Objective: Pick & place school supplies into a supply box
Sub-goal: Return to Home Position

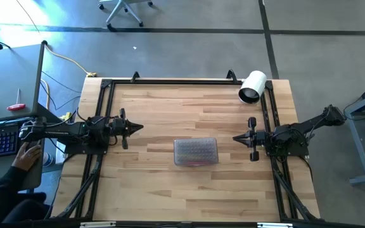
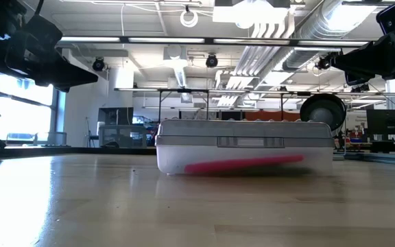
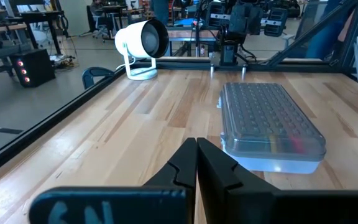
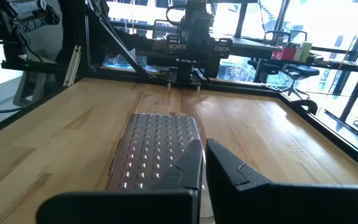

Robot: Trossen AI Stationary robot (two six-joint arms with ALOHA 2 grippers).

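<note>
Mid-tabletop: small clear plastic supply box (image 1: 196,152) with its ribbed translucent lid down flat, lying lengthwise across the light wooden tabletop (image 1: 170,107), between the two claws and touching neither.
Inside the box: blurry pink streak (image 2: 242,165) low along the near wall in the low view, showing through the plastic; everything else in there too hazy to tell apart.
Left claw (image 1: 140,128): hanging up off the wood to the box's left, tips aimed at the middle, fingers pressed together with nothing between them, well clear of the box.
Right claw (image 1: 234,137): same deal on the other side, raised, fingers drawn in to a thin slit, empty, a bit nearer the box than the left one.
Tabletop corner on the right arm's side: white cylindrical roll-looking thing (image 1: 252,87) with a dark open end, parked right by the black frame rail (image 1: 182,81), well apart from the box.
Off the tabletop, past the left arm: a person's hand (image 1: 27,155) beside a keyboard (image 1: 2,136).
</note>
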